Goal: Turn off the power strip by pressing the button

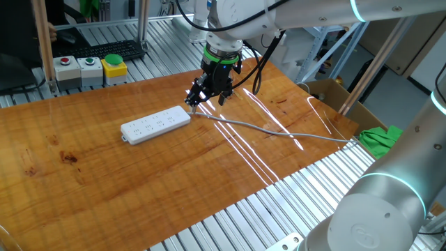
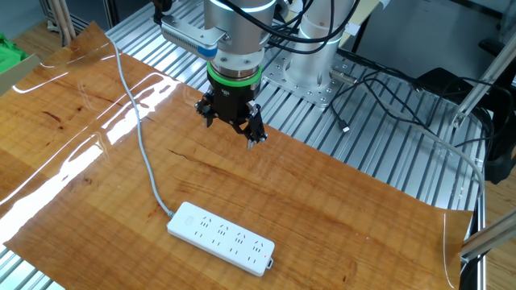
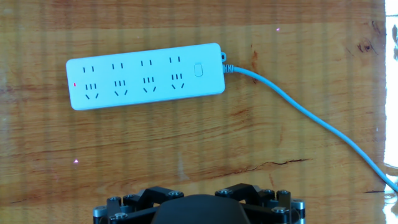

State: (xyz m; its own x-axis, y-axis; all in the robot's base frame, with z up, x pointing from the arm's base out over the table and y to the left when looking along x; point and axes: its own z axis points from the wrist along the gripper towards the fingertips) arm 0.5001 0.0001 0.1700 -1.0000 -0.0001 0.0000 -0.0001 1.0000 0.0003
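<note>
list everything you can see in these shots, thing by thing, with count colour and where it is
power strip: 1, white, flat on the wooden table, four socket groups in a row, button near its cable end, small red light at the far end
cable: 1, grey, runs from the strip's end across the table
table: 1, brown wood top, on a metal slatted base
button boxes: 3, grey with red, green and yellow tops, behind the table
cardboard box: 1, brown, past the table edge
green cloth: 1, by the table's corner
gripper: 1, black, above the table, apart from the strip
</note>
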